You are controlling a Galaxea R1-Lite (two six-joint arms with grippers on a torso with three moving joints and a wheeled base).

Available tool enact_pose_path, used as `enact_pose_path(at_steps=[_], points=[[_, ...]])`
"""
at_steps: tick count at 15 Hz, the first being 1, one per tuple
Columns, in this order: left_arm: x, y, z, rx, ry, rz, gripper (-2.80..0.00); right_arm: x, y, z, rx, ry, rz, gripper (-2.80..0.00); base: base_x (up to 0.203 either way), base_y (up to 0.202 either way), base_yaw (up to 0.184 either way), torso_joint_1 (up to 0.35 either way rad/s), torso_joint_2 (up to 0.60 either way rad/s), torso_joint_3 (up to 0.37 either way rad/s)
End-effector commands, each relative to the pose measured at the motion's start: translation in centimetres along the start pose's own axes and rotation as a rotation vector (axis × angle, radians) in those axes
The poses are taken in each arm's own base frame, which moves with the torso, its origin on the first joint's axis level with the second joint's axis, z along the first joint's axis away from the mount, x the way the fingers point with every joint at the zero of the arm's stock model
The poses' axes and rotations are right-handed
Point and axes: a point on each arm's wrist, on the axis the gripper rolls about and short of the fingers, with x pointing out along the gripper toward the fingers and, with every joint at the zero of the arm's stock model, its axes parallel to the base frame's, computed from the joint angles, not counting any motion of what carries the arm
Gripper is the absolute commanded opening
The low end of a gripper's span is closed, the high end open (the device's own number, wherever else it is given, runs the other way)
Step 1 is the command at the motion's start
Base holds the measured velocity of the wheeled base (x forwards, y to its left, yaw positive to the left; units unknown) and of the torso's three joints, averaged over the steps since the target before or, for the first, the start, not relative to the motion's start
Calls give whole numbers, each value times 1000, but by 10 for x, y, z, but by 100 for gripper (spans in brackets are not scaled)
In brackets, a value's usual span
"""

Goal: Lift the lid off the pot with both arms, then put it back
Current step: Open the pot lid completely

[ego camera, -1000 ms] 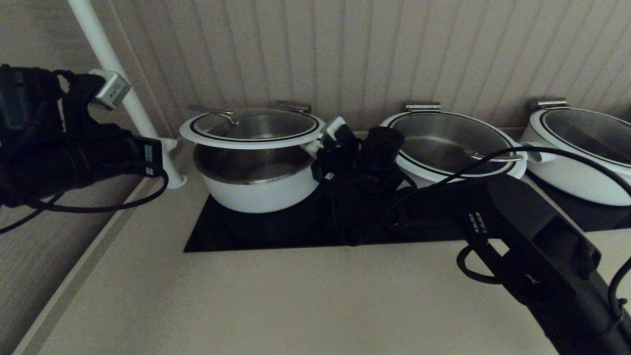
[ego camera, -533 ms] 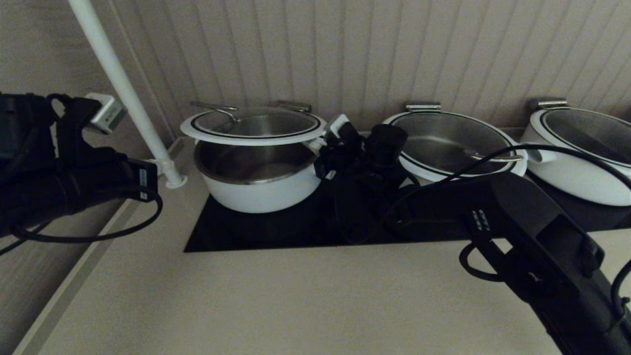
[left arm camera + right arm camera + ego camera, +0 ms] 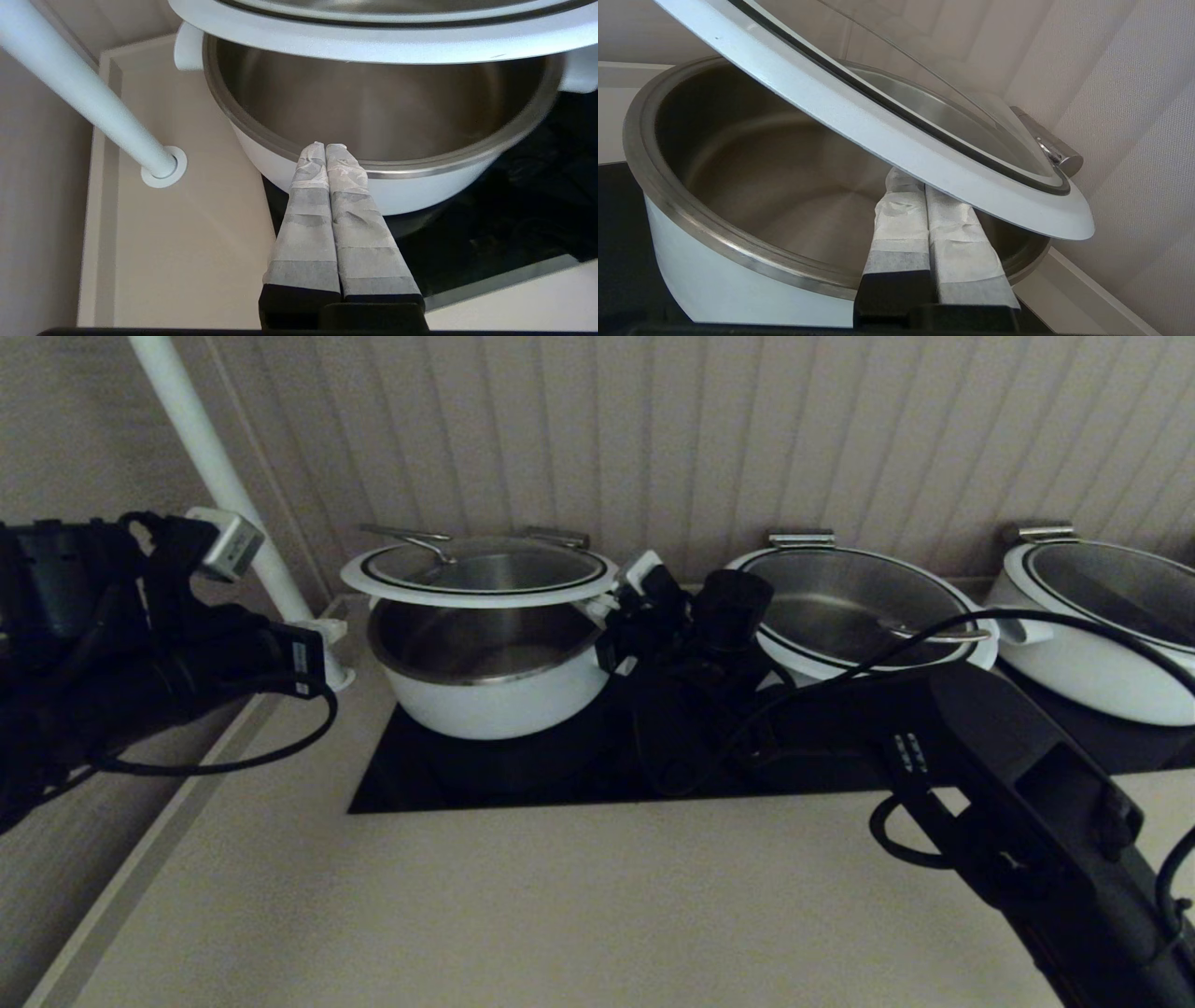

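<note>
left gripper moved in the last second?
Yes. In the head view the left gripper has dropped slightly and shifted rightward, now overlapping the fixed white pole on the side toward the pot. Its fingers are shut.

Pot [image 3: 420,196] — matt white outside, brushed steel inside; lid [image 3: 878,121] was glass with a smooth white rim; hob [image 3: 523,775] — glossy black.
</note>
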Motion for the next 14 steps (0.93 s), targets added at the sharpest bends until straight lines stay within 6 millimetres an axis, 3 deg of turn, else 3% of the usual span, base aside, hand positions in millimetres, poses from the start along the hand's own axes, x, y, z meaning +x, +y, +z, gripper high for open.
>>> enact_pose_path(at_steps=[1,6,11,14], points=[[15,1,-10,-4,40,1,-280,0,1,-2,-2,-2,3,-280,0,0,0,0,0,0],[32,0,-19,-9,53,0,-280,0,1,-3,-2,0,2,-280,0,0,0,0,0,0],[55,4,-12,-4,-8,23,-280,-1,-2,-5,-3,5,-2,-280,0,0,0,0,0,0],[60,-7,-9,-43,-16,-4,-280,-1,-2,-5,-3,5,-1,-280,0,0,0,0,0,0]])
